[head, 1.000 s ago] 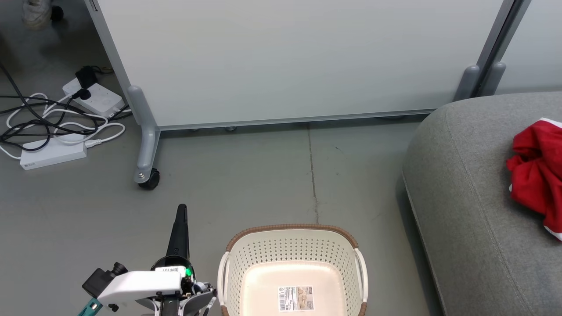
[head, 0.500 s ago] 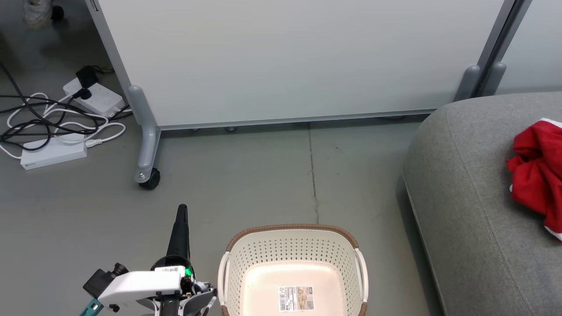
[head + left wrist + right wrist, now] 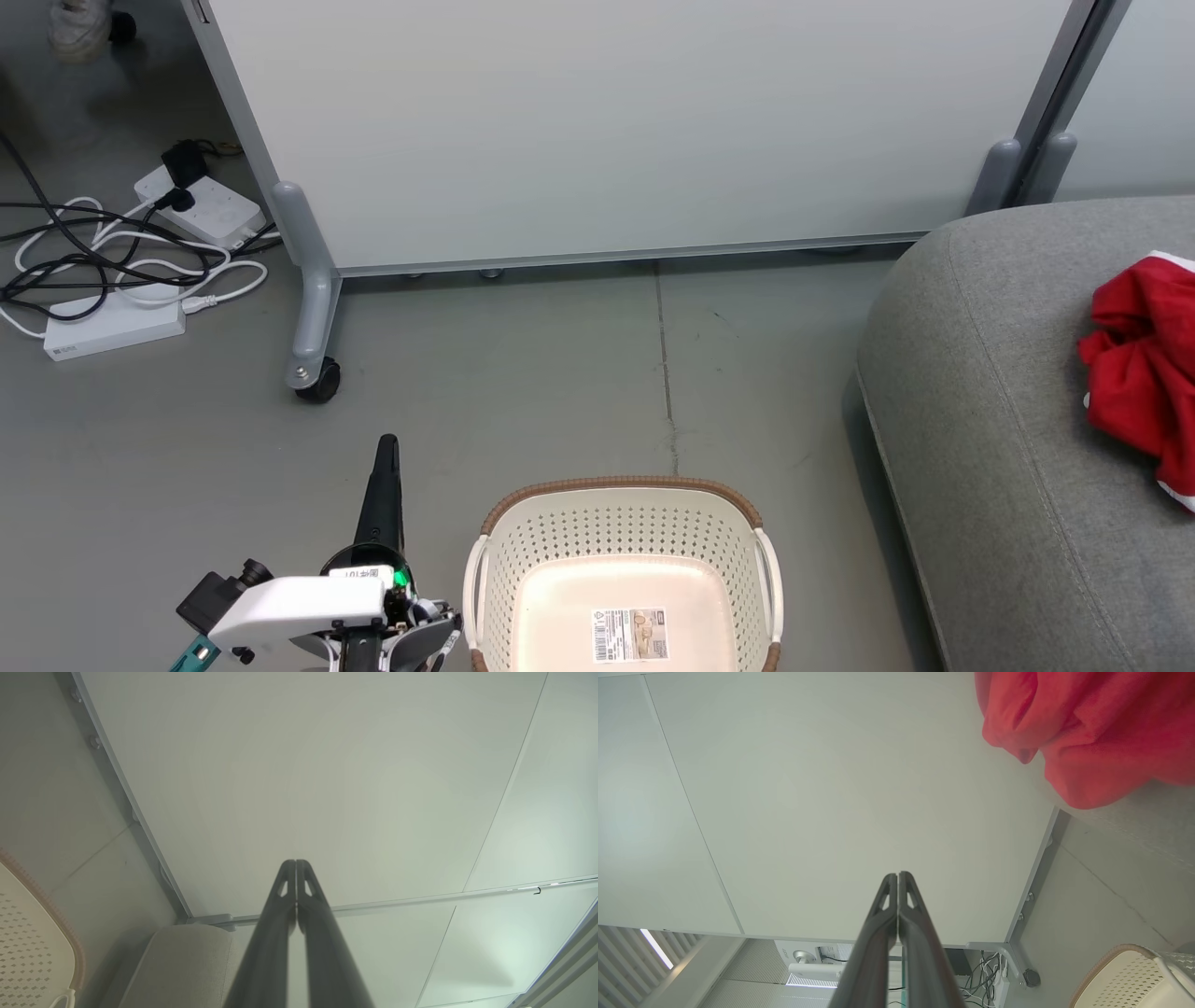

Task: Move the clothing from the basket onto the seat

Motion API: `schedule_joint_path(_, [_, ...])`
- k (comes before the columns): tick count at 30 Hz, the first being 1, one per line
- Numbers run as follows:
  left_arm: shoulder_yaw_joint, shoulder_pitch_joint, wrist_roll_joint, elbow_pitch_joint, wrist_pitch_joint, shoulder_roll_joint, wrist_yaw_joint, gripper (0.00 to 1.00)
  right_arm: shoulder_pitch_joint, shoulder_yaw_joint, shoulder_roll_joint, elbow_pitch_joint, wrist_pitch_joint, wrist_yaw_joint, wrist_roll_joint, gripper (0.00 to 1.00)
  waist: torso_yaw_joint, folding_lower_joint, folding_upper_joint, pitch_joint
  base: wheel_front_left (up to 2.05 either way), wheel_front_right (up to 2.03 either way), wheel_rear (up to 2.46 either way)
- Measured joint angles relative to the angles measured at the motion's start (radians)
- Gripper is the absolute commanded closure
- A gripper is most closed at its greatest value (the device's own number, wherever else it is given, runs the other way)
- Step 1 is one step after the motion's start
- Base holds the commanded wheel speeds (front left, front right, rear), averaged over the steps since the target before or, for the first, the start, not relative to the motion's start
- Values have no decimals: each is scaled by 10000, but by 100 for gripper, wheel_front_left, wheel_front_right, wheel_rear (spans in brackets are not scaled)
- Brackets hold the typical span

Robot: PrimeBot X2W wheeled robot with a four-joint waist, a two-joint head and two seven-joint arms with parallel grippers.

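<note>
1. The basket (image 3: 621,485) stands on the floor (image 3: 523,373) at the near edge of the head view. Its brown woven rim faces up, and its pale inner floor is exposed and carries the label sticker (image 3: 630,635).
2. The left gripper (image 3: 386,446) is just beside the basket, on its left, clear of the rim. Its two dark fingers are pressed together along their length and point away from the robot. There is nothing between them.
3. The right gripper (image 3: 897,876) shows in the right wrist view. Its fingers are likewise pressed together and grip nothing. In that view a corner of the basket lies at the lower right.
4. The seat (image 3: 980,420) stands to the right of the basket, apart from it, with a strip of bare floor between.
5. The clothing (image 3: 1144,364) lies crumpled on top of the seat, well to the right of the basket and farther from the robot. White trim is visible in several places.
6. The partition panel (image 3: 607,131) stands upright beyond the basket. Its caster (image 3: 317,387) is beyond and left of the basket.
7. The cables (image 3: 112,271) and power strips (image 3: 201,210) lie on the floor, far left of the basket, past the caster.
</note>
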Motion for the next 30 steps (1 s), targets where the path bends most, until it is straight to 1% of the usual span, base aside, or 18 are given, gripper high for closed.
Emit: schedule_joint_path(30, [0,0,-2,-2,0,0,0,100,-1,8,-2,2,0,0,2,100,0,1,0,0,0,0,0])
